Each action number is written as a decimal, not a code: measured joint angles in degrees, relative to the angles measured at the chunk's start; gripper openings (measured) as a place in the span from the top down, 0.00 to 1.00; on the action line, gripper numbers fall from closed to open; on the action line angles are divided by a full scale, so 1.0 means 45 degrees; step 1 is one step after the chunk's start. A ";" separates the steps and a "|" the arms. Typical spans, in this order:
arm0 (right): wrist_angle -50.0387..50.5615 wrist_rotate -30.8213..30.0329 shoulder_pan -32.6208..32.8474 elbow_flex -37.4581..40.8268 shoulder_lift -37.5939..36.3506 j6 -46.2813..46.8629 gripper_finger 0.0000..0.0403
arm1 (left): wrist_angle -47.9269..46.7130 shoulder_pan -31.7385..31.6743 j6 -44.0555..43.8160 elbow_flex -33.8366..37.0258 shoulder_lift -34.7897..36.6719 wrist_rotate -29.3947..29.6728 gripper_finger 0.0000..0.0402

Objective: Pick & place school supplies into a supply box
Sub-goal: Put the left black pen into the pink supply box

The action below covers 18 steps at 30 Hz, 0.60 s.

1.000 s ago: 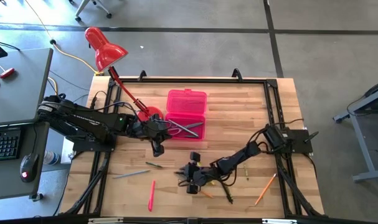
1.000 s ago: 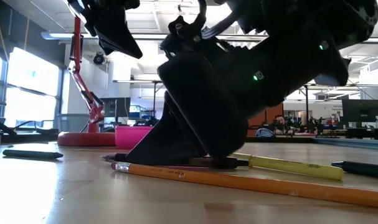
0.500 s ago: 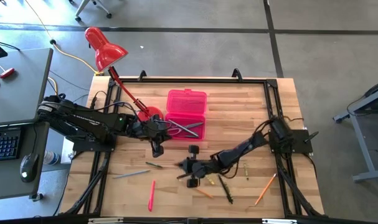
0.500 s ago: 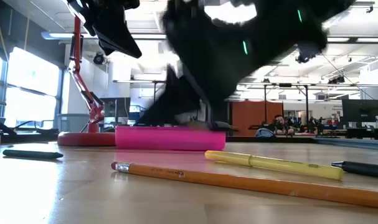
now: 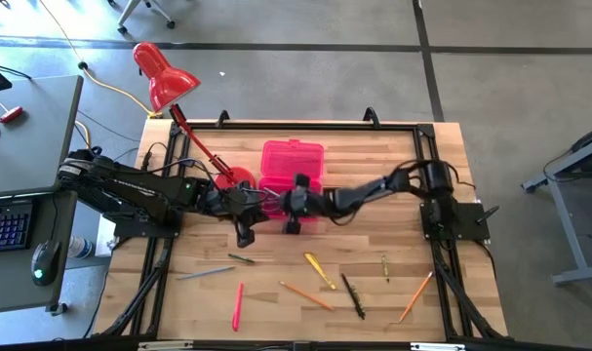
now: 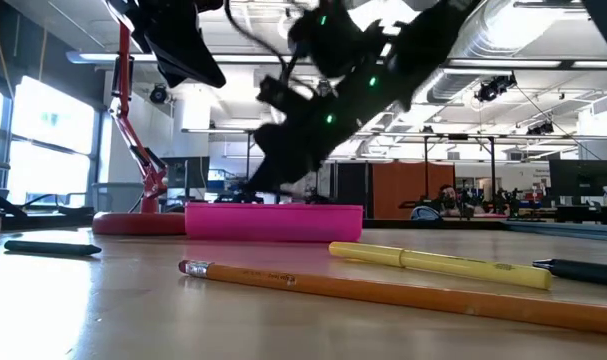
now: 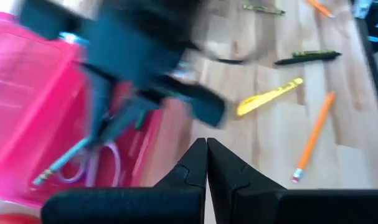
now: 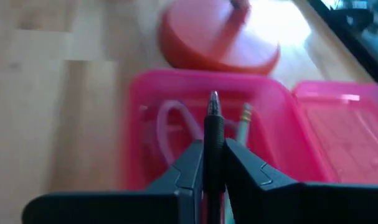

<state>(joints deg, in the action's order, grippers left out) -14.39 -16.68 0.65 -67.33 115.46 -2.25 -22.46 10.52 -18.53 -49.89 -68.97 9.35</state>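
Observation:
The supply box (image 5: 292,166) is a pink case lying open on the table, with its lid (image 8: 344,118) flat beside it. Purple scissors (image 8: 170,127) and a pencil (image 8: 245,118) lie inside. My right gripper (image 5: 288,202) hovers over the box (image 8: 145,93), shut on a dark pen (image 8: 213,121). My left gripper (image 5: 245,232) waits shut just left of the box; its shut fingers show in its wrist view (image 7: 206,158). On the table's near half lie a yellow pen (image 5: 319,270), orange pencils (image 5: 305,295) (image 5: 415,295), a dark pen (image 5: 352,295) and a pink-red pen (image 5: 237,305). My right gripper pinches the dark pen's barrel (image 8: 213,140) between its two fingers. The pen lies along the fingers, and its tip (image 8: 213,96) sticks out past them toward the box. It is lifted clear above the open box; the arm reaches in from the table's right.
The red lamp's round base (image 5: 235,178) sits at the box's left, its arm rising toward the far left corner. A grey stick (image 5: 205,273) and small green pieces (image 5: 241,258) (image 5: 384,265) lie on the near half. In the low view the orange pencil (image 6: 383,290) and yellow pen (image 6: 433,262) lie before the box (image 6: 273,220).
My right gripper has risen from the near middle of the table, among the pens, and swung toward the far edge and slightly left until it is over the pink box. The dark pen has come up off the table with it. The yellow pen and orange pencil stay behind.

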 joint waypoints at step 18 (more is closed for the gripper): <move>-0.0544 0.0120 -0.0616 -0.0019 0.0149 -0.0599 0.84 | -0.4812 -0.0005 -0.2386 0.0020 -0.0720 -0.4430 0.90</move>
<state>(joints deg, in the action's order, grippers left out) -16.83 -16.15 -2.12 -67.42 116.13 -4.95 -44.11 10.50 -29.27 -49.80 -72.21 -10.58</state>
